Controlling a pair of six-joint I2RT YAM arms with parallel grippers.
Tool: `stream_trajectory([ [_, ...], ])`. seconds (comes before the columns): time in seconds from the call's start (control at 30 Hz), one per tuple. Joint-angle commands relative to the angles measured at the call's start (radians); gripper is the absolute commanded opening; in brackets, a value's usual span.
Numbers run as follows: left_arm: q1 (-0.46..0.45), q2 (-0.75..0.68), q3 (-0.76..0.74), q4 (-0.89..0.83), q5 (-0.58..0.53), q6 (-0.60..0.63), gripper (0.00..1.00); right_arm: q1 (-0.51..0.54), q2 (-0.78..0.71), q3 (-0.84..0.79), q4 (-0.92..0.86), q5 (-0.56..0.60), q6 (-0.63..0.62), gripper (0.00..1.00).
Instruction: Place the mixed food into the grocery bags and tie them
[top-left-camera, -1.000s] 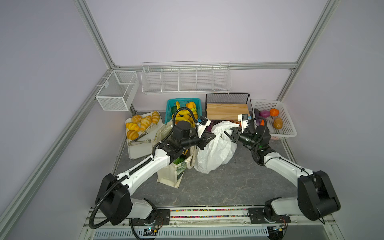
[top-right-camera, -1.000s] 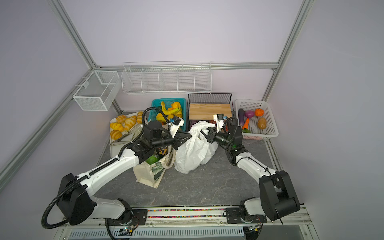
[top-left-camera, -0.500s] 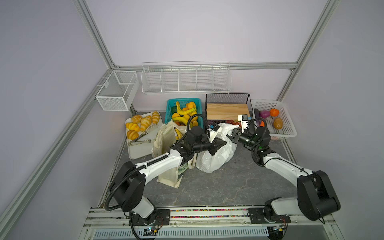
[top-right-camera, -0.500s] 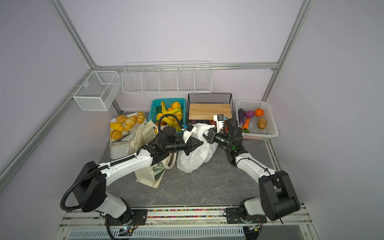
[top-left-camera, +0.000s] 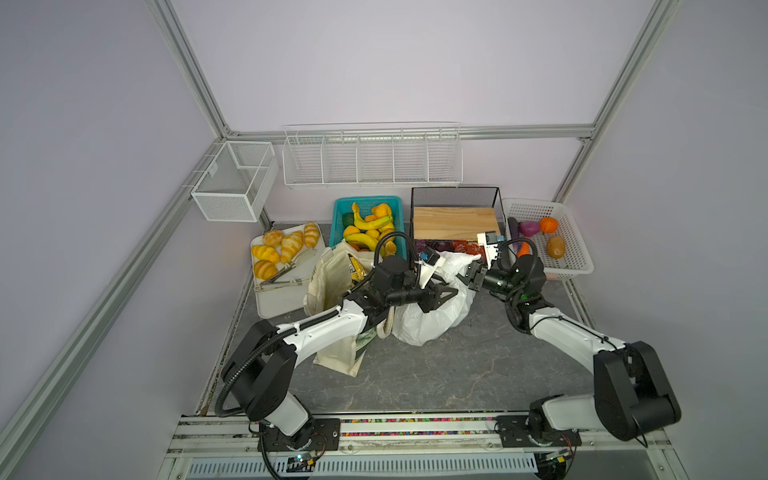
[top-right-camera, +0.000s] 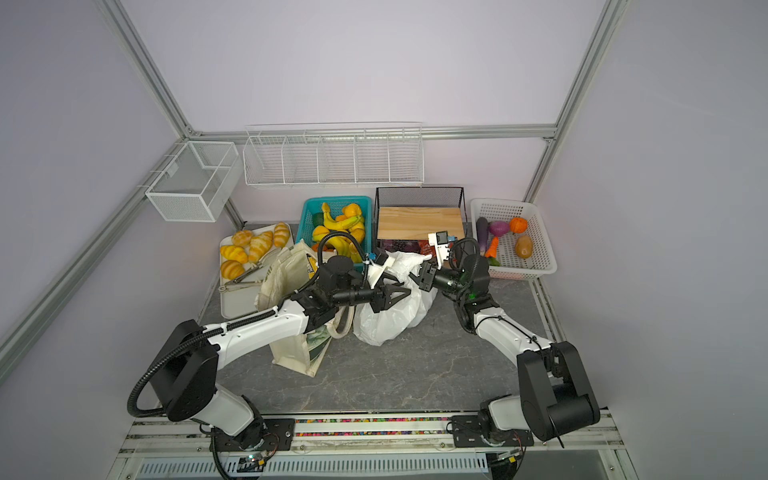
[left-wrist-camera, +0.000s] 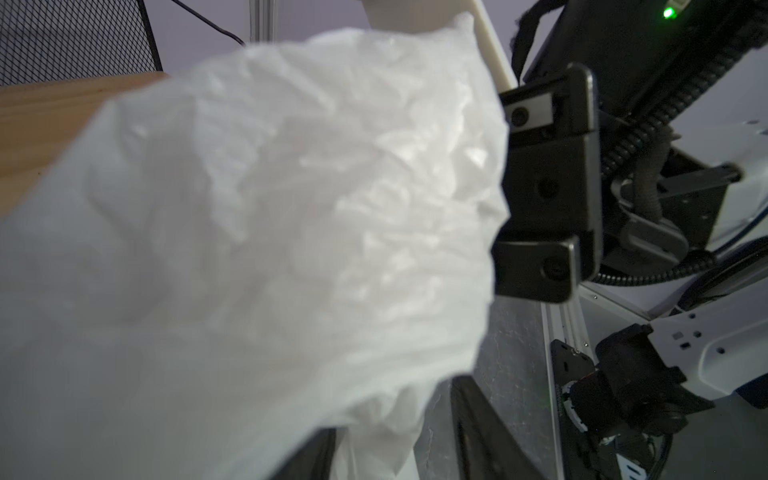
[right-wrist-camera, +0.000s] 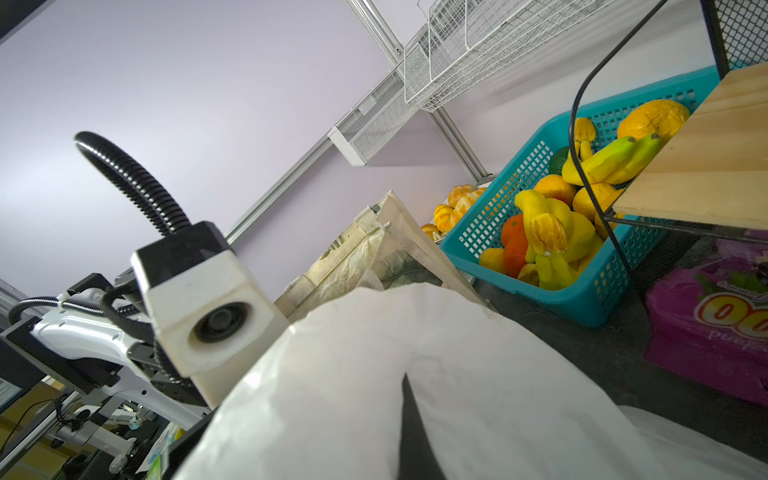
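Observation:
The white plastic grocery bag stands bulging in the middle of the table, and I cannot see what is inside it. My left gripper hangs open over the bag's top, with a fold of plastic loose between the spread fingers. My right gripper is shut on the bag's upper edge, and the plastic covers its jaws. The cream canvas tote leans to the left with a black-and-yellow snack bag sticking out of it.
A teal basket of bananas and oranges stands behind the tote. A black wire rack with a wooden board and a white basket of vegetables stand at the back right. A tray of bread rolls and tongs lies at the left.
My left gripper has swung right from beside the tote to over the plastic bag, and its jaws have opened. The right gripper has kept its place and its grip.

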Motion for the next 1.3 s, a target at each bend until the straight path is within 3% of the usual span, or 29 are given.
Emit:
stream_trajectory([
  [0.0, 0.008, -0.055, -0.022, -0.027, 0.008, 0.039, 0.51, -0.011, -0.021, -0.018, 0.062, -0.045, 0.018, 0.06],
  [0.3, 0.088, -0.168, -0.084, -0.042, 0.092, 0.039, 0.56, -0.017, -0.015, -0.016, 0.058, -0.051, 0.007, 0.06],
  [0.73, 0.130, -0.180, 0.003, -0.132, 0.120, 0.064, 0.25, -0.016, -0.019, -0.006, 0.044, -0.055, 0.003, 0.06],
  [1.27, 0.131, -0.058, 0.116, -0.237, 0.156, 0.076, 0.20, -0.016, -0.041, 0.001, 0.023, -0.043, -0.004, 0.06],
])
